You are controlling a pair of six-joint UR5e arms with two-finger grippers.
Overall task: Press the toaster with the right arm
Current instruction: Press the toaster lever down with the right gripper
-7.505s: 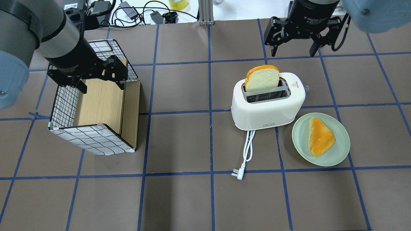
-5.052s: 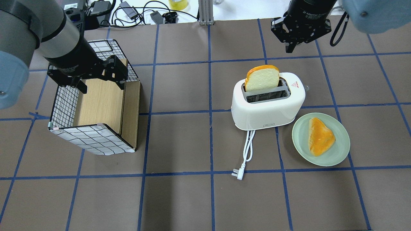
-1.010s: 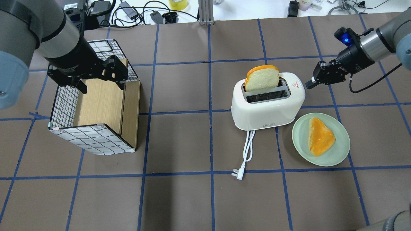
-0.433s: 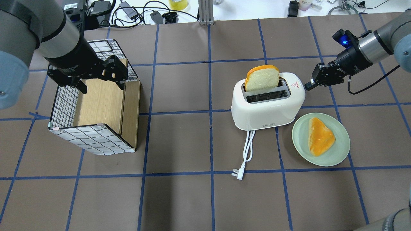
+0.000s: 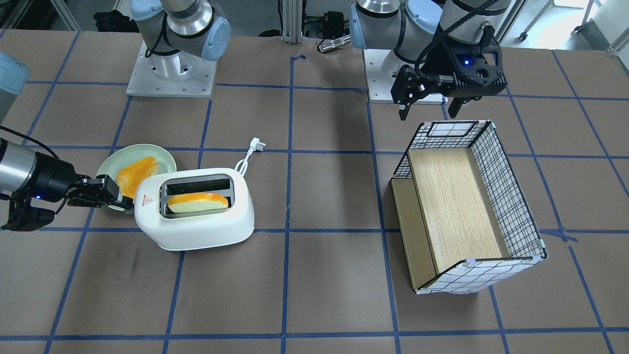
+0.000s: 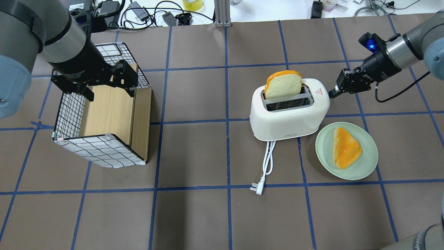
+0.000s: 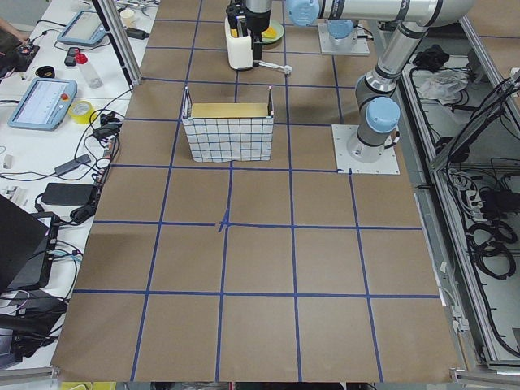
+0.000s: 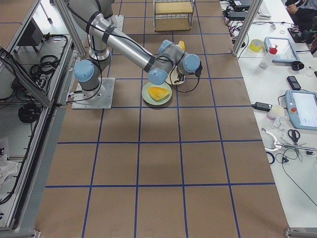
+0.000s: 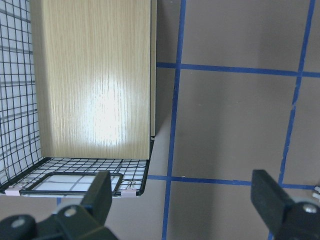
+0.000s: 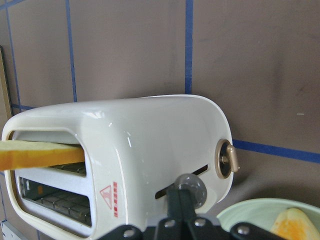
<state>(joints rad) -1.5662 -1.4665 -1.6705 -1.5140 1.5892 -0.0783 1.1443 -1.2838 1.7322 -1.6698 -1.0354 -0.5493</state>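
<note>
The white two-slot toaster [image 6: 289, 116] stands right of the table's middle, with a bread slice [image 6: 282, 85] upright in its far slot. My right gripper [image 6: 332, 92] is shut and slants downward, its tips at the toaster's right end. In the right wrist view the shut fingertips [image 10: 180, 199] meet the round lever knob [image 10: 192, 189] in its slot on the toaster [image 10: 155, 140], left of the silver side knob [image 10: 226, 159]. The front-facing view shows the right gripper [image 5: 125, 202] against the toaster [image 5: 196, 228]. My left gripper [image 6: 110, 91] hangs open and empty over the basket.
A green plate [image 6: 371, 154] with a bread piece [image 6: 347, 147] sits just right and in front of the toaster. The white cord and plug [image 6: 257, 189] trail toward the robot. A wire basket with wooden board [image 6: 100, 151] lies at the left.
The right gripper shut, swung down from above the far side, and has crept left until its tips reach the toaster's right end. The left arm has not moved.
</note>
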